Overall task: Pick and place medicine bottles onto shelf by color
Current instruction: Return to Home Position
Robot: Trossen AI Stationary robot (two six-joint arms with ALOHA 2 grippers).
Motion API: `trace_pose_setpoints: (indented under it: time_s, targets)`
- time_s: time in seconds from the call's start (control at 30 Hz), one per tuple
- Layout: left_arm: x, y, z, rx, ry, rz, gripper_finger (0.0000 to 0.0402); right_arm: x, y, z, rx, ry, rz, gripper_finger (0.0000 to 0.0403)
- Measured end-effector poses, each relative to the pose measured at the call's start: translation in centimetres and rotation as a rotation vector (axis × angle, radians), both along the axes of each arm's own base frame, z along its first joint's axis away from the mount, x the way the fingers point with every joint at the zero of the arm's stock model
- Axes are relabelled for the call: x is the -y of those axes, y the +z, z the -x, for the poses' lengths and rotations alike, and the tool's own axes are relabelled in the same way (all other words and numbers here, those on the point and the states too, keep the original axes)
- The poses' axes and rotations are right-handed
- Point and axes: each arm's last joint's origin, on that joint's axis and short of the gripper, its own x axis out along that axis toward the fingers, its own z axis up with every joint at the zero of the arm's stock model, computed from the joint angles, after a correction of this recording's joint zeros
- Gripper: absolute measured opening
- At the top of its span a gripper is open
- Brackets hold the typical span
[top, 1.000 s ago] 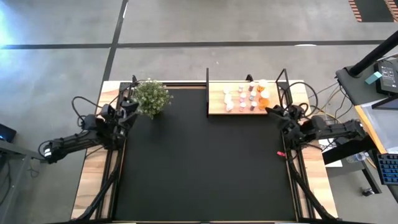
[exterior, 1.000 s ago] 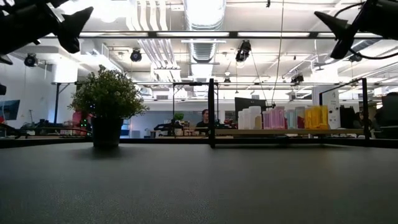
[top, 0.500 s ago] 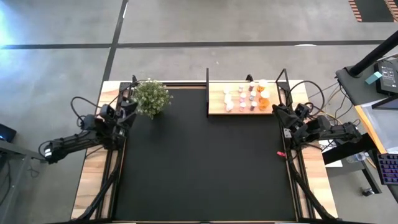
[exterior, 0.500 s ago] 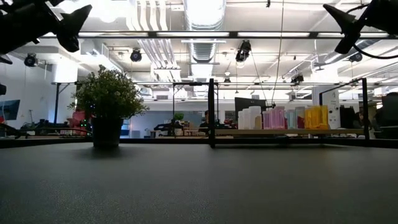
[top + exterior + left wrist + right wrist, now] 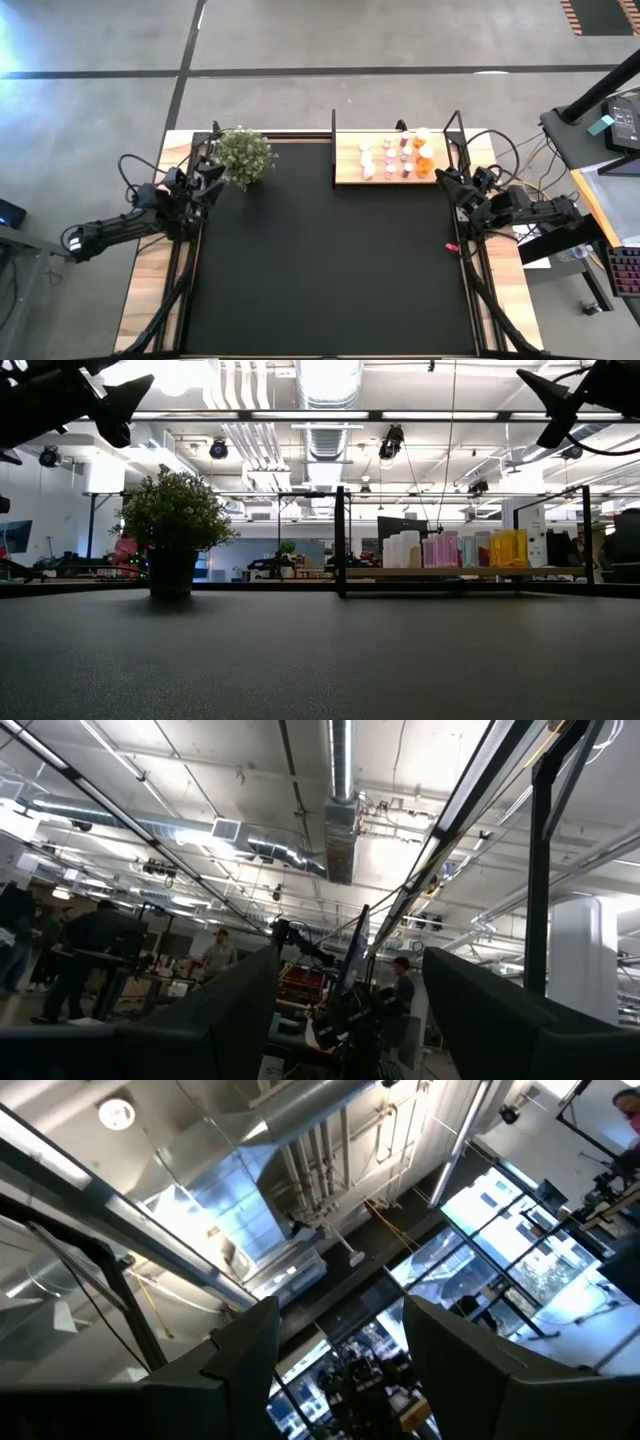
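Since a second ago the right arm point(image 5: 525, 208) has drawn its tip a little way back from the shelf point(image 5: 348, 168), and in the low view it sits slightly higher. Nothing on the shelf has moved, and the left arm point(image 5: 120, 226) rests as it did.

All the medicine bottles point(image 5: 404, 157) stand on the shelf at the far edge of the bench point(image 5: 320, 270), grouped by colour. The white ones point(image 5: 367, 160) are toward the shelf's left, pink and maroon are in the middle, and the orange ones point(image 5: 424, 156) are at its right end. The low view shows the same order, white point(image 5: 403, 550), pink point(image 5: 441, 550), orange point(image 5: 507, 548), all upright on the board.

The right jaws hang above the bench just off the shelf's near right corner, closest to the orange bottles but touching none. That arm's wrist view shows both fingers point(image 5: 245, 1365) apart with only the room beyond between them. The left jaws hover just beside the potted plant point(image 5: 243, 157) at the bench's far left, well apart from the bottles. Their fingers point(image 5: 205, 1020) also stand apart, holding nothing. A small red speck point(image 5: 451, 246) lies on the bench near the right arm.
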Motion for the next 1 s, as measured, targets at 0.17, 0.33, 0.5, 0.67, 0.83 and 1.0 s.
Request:
trace_pose_setpoints:
  time_s: [0.17,0.33,0.5,0.67,0.83,1.0]
  targets:
    - [0.0,-0.01,-0.01,-0.001,0.0,0.0,0.0233,-0.03,-0.16,-0.32,-0.026,0.0,0.002,0.0206]
    - [0.0,-0.01,-0.01,-0.001,0.0,0.0,0.0233,-0.04,-0.25,-0.5,-0.041,0.0,0.004,0.0206]
    - [-0.01,-0.01,-0.01,-0.001,0.001,0.0,0.0233,-0.04,-0.25,-0.49,-0.04,0.0,0.003,0.0206]
    - [-0.01,-0.01,-0.01,-0.001,0.001,0.0,0.0233,-0.04,-0.25,-0.49,-0.04,0.0,0.003,0.0206]
    - [-0.01,-0.01,-0.02,-0.002,0.0,0.0,0.0233,-0.04,-0.25,-0.49,-0.04,0.0,0.003,0.0206]
    - [-0.01,-0.02,-0.03,-0.002,0.0,0.001,0.0233,-0.04,-0.25,-0.49,-0.04,0.0,0.004,0.0206]
